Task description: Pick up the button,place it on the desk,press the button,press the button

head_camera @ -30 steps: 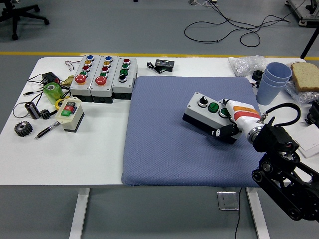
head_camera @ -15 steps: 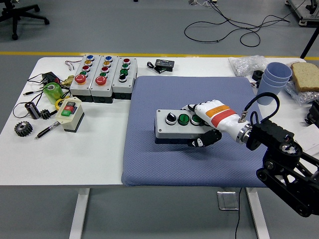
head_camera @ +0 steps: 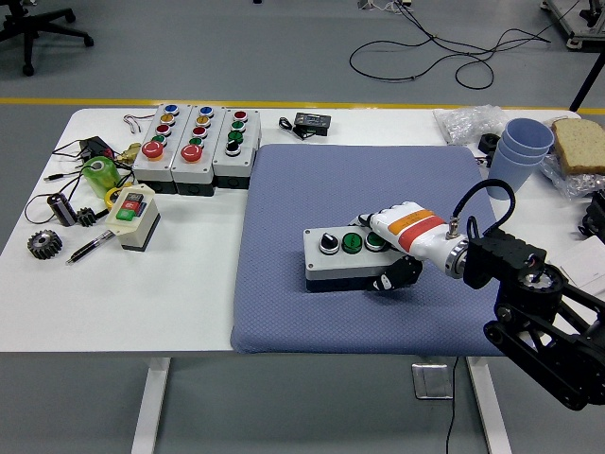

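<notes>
Blue mat: button box in robot hand.

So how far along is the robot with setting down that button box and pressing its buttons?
The pick-up looks done: the button box now sits flat on the blue mat. In hand: the right robot hand grips the box's right end, so the placing isn't finished with a release. Left to do: let go, then both button presses. The left arm isn't in view.
</notes>
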Robot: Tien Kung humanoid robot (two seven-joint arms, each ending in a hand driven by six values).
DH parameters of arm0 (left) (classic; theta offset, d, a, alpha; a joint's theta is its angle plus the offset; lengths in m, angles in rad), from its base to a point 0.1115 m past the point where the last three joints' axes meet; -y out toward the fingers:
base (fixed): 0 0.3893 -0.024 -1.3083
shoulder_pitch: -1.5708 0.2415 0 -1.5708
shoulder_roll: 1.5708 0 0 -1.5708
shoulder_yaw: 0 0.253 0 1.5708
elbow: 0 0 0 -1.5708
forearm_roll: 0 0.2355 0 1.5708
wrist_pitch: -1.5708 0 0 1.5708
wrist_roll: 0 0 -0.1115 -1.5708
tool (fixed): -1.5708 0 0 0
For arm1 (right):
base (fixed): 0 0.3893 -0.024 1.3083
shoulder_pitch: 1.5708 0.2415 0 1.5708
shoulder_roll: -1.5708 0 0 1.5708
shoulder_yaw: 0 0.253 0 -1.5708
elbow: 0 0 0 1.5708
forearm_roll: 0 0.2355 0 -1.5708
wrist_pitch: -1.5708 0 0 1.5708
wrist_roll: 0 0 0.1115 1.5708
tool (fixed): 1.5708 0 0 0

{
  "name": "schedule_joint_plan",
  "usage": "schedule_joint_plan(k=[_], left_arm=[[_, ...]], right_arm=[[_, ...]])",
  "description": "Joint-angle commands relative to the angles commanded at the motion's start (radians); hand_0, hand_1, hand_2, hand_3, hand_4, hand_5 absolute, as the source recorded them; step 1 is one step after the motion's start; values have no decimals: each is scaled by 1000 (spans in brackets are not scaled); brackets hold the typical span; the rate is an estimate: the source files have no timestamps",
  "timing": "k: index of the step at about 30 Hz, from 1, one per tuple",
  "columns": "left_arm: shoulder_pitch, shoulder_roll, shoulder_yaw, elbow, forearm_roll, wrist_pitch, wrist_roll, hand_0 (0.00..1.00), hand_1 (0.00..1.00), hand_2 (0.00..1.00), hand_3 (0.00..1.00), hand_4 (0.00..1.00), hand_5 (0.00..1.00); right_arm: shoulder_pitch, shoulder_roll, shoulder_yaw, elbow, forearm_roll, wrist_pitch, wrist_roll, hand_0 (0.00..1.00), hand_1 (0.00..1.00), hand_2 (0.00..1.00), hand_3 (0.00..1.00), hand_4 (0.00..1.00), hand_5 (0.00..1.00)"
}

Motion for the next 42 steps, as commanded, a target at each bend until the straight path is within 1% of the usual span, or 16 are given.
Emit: schedule_joint_plan(k=[1, 6, 7, 10, 12, 13, 18, 19, 24, 25, 30, 31, 36, 37, 42], left_arm=[[0, 0, -1, 0, 1, 0, 0, 602, 633, 678, 548, 361, 697], [0, 0, 0, 0, 0, 0, 0, 602, 633, 678, 548, 361, 697], [0, 0, -1, 0, 0, 0, 0, 602, 633, 678, 548, 361, 697], [0, 0, -3, 0, 2, 0, 1, 602, 633, 678, 548, 361, 697], [0, 0, -3, 0, 3, -1, 1, 602, 633, 678, 548, 361, 697], [0, 0, -4, 0, 4, -1, 1, 602, 633, 678, 547, 361, 697], [1, 0, -4, 0, 3, -1, 1, 602, 633, 678, 547, 361, 697], [1, 0, -6, 0, 5, -1, 2, 603, 633, 678, 547, 360, 697], [1, 0, -7, 0, 7, -1, 2, 603, 633, 678, 547, 360, 697], [1, 0, -8, 0, 9, -1, 2, 603, 633, 678, 547, 360, 696], [1, 0, -11, 0, 13, -2, 3, 603, 633, 678, 547, 360, 696], [2, 0, -12, 0, 16, -2, 3, 602, 633, 678, 547, 360, 695], [3, 0, -15, 0, 22, -3, 4, 602, 633, 678, 547, 360, 695], [4, 0, -16, 0, 24, -4, 4, 601, 632, 679, 546, 362, 697], [6, 0, -20, 0, 31, -5, 5, 601, 632, 679, 546, 362, 697]], right_arm=[[-3, 0, 4, 0, -1, 7, -5, 86, 69, 354, 474, 574, 2], [-12, -1, 14, 2, 0, 21, -18, 86, 69, 354, 474, 574, 2], [-14, -2, 16, 3, 0, 26, -20, 104, 88, 379, 490, 589, 2], [-19, -2, 20, 5, -9, 45, -28, 104, 88, 379, 490, 589, 2], [-21, -2, 23, 4, -18, 46, -25, 104, 88, 379, 490, 589, 2], [-22, -2, 24, 4, -24, 46, -22, 134, 127, 409, 507, 700, 22], [-28, -3, 33, 7, -63, 47, -14, 134, 127, 409, 507, 700, 22], [-30, -3, 36, 8, -68, 47, -15, 248, 214, 462, 538, 856, 126], [-38, -2, 43, 20, -71, 48, -36, 248, 214, 462, 538, 856, 126], [-39, -1, 44, 22, -72, 49, -39, 415, 344, 563, 642, 908, 171], [-50, 1, 58, 34, -64, 63, -59, 415, 344, 563, 642, 908, 171], [-53, 1, 61, 34, -62, 66, -59, 641, 488, 688, 740, 928, 193], [-57, 0, 63, 33, -51, 61, -52, 641, 488, 688, 740, 928, 193], [-58, 0, 63, 33, -49, 59, -52, 697, 591, 724, 791, 949, 217], [-63, -1, 66, 34, -38, 55, -53, 697, 591, 724, 791, 949, 217]])
